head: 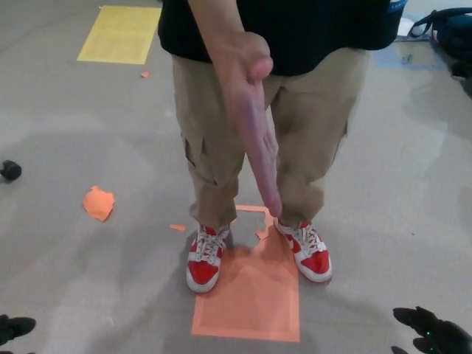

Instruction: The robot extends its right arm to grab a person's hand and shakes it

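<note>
A person stands close in front of me in a black shirt, tan trousers and red and white shoes. The person's hand is stretched out toward me, flat, fingers together and pointing down and forward. My right hand shows only at the bottom right corner, black, far below and to the right of the person's hand, touching nothing. Just the dark tip of my left hand shows at the bottom left edge. The fingers of my right hand stand apart; how those of my left hand stand does not show.
An orange floor marking lies under the person's feet. A crumpled orange scrap lies on the grey floor to the left, and a yellow rectangle at the far left. A dark bag sits at the top right.
</note>
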Motion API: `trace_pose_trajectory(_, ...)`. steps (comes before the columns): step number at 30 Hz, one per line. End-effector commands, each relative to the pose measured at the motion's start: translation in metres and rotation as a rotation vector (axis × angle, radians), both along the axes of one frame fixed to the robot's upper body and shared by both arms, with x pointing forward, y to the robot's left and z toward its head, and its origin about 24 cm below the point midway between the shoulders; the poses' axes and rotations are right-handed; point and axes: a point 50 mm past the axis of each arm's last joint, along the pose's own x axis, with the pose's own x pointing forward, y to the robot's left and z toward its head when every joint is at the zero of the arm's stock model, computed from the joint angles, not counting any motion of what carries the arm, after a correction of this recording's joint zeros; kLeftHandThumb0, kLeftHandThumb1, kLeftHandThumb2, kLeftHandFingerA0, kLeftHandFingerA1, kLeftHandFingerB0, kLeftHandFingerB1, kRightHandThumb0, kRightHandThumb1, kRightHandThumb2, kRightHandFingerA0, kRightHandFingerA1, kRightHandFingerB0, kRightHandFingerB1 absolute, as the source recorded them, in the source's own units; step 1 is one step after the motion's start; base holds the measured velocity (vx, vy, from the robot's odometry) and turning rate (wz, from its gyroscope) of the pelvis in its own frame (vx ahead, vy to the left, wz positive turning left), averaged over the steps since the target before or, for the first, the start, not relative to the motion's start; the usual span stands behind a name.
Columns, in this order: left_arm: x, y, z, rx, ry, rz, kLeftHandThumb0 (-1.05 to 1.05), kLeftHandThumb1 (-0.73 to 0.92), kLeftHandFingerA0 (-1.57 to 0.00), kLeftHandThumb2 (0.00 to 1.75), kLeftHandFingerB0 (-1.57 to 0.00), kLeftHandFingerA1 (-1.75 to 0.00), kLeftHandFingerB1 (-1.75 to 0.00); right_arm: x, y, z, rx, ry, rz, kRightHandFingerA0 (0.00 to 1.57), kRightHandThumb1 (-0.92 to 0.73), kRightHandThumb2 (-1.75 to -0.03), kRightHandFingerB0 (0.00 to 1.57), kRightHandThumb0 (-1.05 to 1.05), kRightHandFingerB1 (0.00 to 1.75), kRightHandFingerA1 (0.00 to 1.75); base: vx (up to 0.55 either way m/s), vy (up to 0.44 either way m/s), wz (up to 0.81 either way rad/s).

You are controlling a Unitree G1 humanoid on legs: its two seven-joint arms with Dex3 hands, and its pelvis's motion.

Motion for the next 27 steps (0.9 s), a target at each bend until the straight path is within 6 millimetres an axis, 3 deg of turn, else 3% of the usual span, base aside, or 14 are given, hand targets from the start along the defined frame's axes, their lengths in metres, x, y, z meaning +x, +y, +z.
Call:
trace_pose_trajectory(1,-0.005,0.006,0.003,0.006,0.005,-0.035,-0.56,0.88,-0.20,0.66,-0.18,-0.32,-0.32,0.002,0.006,0.020,0.037,-0.149,-0.027,0.01,-0.86,-0.66,0.01,-0.79,0.21,0.25,0.00,0.000,0.00)
trace_pose_trajectory(2,-0.004,0.006,0.003,0.011,0.009,-0.041,-0.57,0.89,-0.20,0.66,-0.18,-0.32,-0.32,0.004,0.010,0.031,0.042,-0.198,-0.015,0.00,-0.70,-1.08,0.00,-0.81,0.20,0.24,0.00,0.000,0.00)
trace_pose_trajectory(3,-0.004,0.005,0.003,0.012,0.009,-0.046,-0.57,0.89,-0.22,0.67,-0.21,-0.32,-0.32,0.005,0.016,0.044,0.047,-0.259,0.009,0.00,-0.77,-1.11,0.00,-0.91,0.13,0.12,0.00,0.000,0.00)
trace_pose_trajectory(11,-0.004,0.004,0.004,-0.007,-0.011,-0.054,-0.57,0.89,-0.22,0.67,-0.21,-0.32,-0.32,0.007,0.064,0.141,0.065,-0.580,0.188,0.00,-0.82,-1.15,0.00,-0.95,0.12,0.12,0.00,0.000,0.00)
trace_pose_trajectory(12,-0.004,0.004,0.005,-0.007,-0.010,-0.052,-0.30,0.61,-0.06,1.12,-0.07,-0.49,-0.49,0.008,0.071,0.153,0.078,-0.611,0.208,0.00,-0.82,-1.15,0.00,-0.96,0.11,0.11,0.00,0.000,0.00)
trace_pose_trajectory(13,-0.004,0.004,0.005,-0.010,-0.009,-0.051,-0.30,0.61,-0.06,1.12,-0.07,-0.49,-0.49,0.008,0.074,0.158,0.087,-0.620,0.214,0.00,-0.82,-1.15,0.00,-0.96,0.11,0.11,0.00,0.000,0.00)
trace_pose_trajectory(14,-0.004,0.004,0.005,-0.009,-0.009,-0.052,-0.58,0.90,-0.23,0.67,-0.21,-0.32,-0.32,0.008,0.080,0.167,0.103,-0.641,0.227,0.00,-0.82,-1.15,0.00,-0.95,0.11,0.10,0.00,0.000,0.00)
trace_pose_trajectory(17,-0.004,0.005,0.004,-0.007,-0.007,-0.047,-0.59,0.90,-0.21,0.67,-0.21,-0.32,-0.32,0.011,0.098,0.194,0.132,-0.712,0.275,0.00,-0.72,-0.92,0.00,-0.87,0.10,0.02,0.00,0.000,0.00)
trace_pose_trajectory(19,-0.004,0.004,0.005,-0.014,-0.014,-0.054,-0.58,0.91,-0.22,0.67,-0.22,-0.32,-0.32,0.012,0.104,0.202,0.127,-0.736,0.283,0.00,-0.79,-1.14,0.00,-0.89,0.17,0.15,0.00,0.000,0.00)
trace_pose_trajectory(20,-0.006,0.004,0.005,-0.036,-0.021,-0.054,-0.29,0.61,-0.07,1.12,-0.08,-0.50,-0.50,0.015,0.111,0.209,0.131,-0.755,0.301,0.00,-0.81,-1.16,0.00,-0.92,0.16,0.13,0.00,0.000,0.00)
trace_pose_trajectory(22,-0.009,0.005,0.005,-0.030,-0.016,-0.074,-0.29,0.62,-0.07,1.14,-0.08,-0.50,-0.50,0.019,0.120,0.219,0.148,-0.771,0.318,0.00,-0.77,-1.14,0.00,-0.88,0.18,0.16,0.00,0.000,0.00)
trace_pose_trajectory(24,-0.010,0.005,0.004,-0.031,-0.016,-0.073,-0.28,0.63,-0.07,1.14,-0.08,-0.49,-0.50,0.022,0.127,0.228,0.137,-0.780,0.337,0.00,-0.77,-1.15,0.00,-0.87,0.18,0.17,0.00,0.000,0.00)
trace_pose_trajectory(25,-0.010,0.005,0.004,-0.021,-0.012,-0.075,-0.56,0.92,-0.23,0.68,-0.19,-0.33,-0.32,0.024,0.129,0.231,0.129,-0.786,0.339,0.00,-0.77,-1.14,0.00,-0.87,0.19,0.18,0.00,0.000,0.00)
trace_pose_trajectory(27,-0.010,0.005,0.004,0.007,-0.007,-0.080,-0.56,0.92,-0.22,0.68,-0.19,-0.32,-0.32,0.029,0.137,0.239,0.119,-0.802,0.348,0.00,-0.76,-1.13,0.00,-0.88,0.20,0.20,0.00,0.000,0.00)
